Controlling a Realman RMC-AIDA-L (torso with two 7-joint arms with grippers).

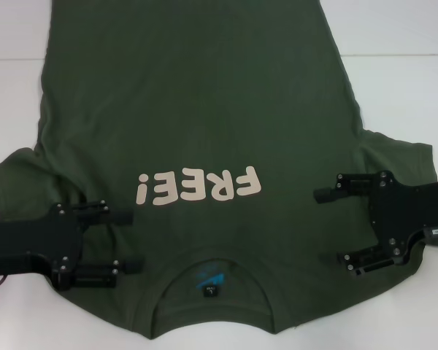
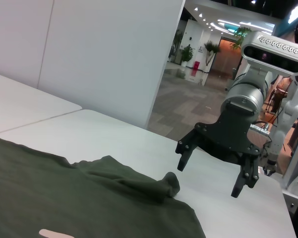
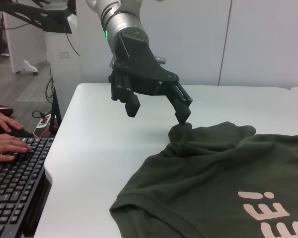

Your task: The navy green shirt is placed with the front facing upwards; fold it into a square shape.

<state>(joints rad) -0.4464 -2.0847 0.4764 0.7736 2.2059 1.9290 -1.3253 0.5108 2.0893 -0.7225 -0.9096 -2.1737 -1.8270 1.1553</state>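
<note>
The navy green shirt lies flat, front up, on the white table, its cream "FREE!" lettering showing. The ribbed collar with its black tag is at the near edge. My left gripper is open over the left shoulder beside the collar. In the right wrist view it has one fingertip just above the bunched left sleeve. My right gripper is open over the right shoulder by the right sleeve. In the left wrist view it hovers above the table.
A keyboard with a person's hands on it sits off the table's near edge. White partition walls stand behind the table. A seam crosses the tabletop. The shirt's hem runs out of the head view at the top.
</note>
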